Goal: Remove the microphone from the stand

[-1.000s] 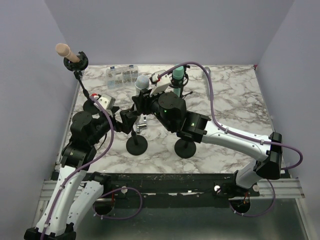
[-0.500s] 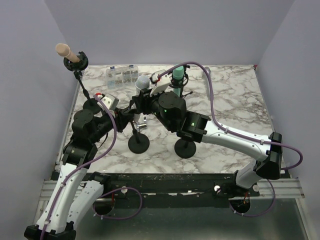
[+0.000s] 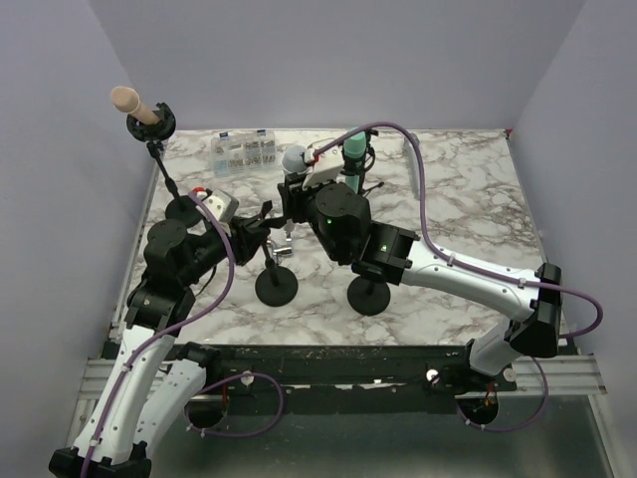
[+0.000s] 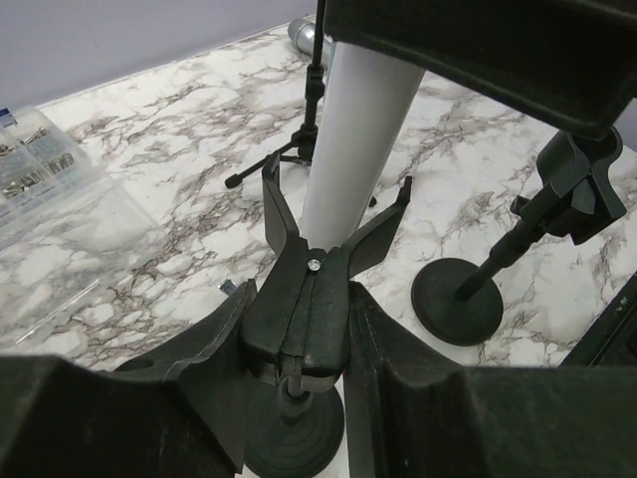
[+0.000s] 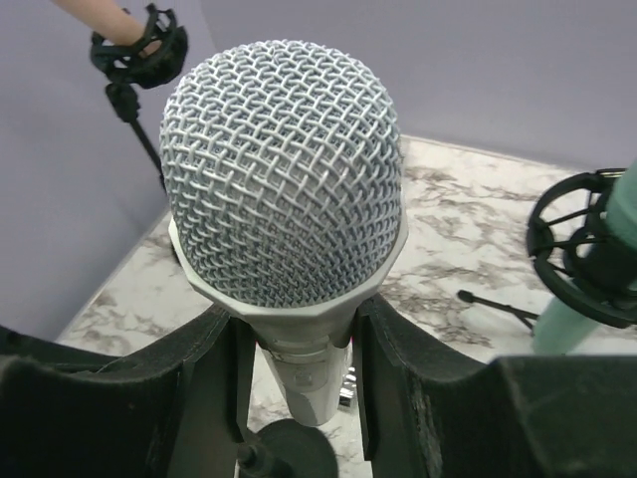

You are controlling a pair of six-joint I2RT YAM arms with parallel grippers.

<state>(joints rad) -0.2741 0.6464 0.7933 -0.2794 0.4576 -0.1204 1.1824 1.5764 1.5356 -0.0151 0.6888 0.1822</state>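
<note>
Compared with half a second ago, the microphone (image 5: 284,169) sits a little higher and further right in the top view, its grey mesh head nearer the teal microphone (image 3: 353,149). The stand (image 3: 276,287) has barely shifted since then, though it stands slightly right of its place a second ago.

The right gripper (image 5: 299,344) is clamped on the microphone's pale body just below the head, one finger (image 5: 199,388) pressed on each side. The left gripper (image 3: 261,229) is closed on the stand's black clip (image 4: 309,289), its fingers (image 4: 214,368) hugging both flanks of the block under the fork. In the left wrist view the microphone rises steeply from the clip, its lower end between the two prongs. Whether it touches them cannot be told.

A second round-based stand (image 3: 370,296) is just beside the first on the marble table (image 3: 468,199). A pink microphone (image 3: 126,100) hangs in a shock mount at the far left corner. The clear compartment box (image 3: 244,151) near the back edge has blue latches and holds small metal parts.
</note>
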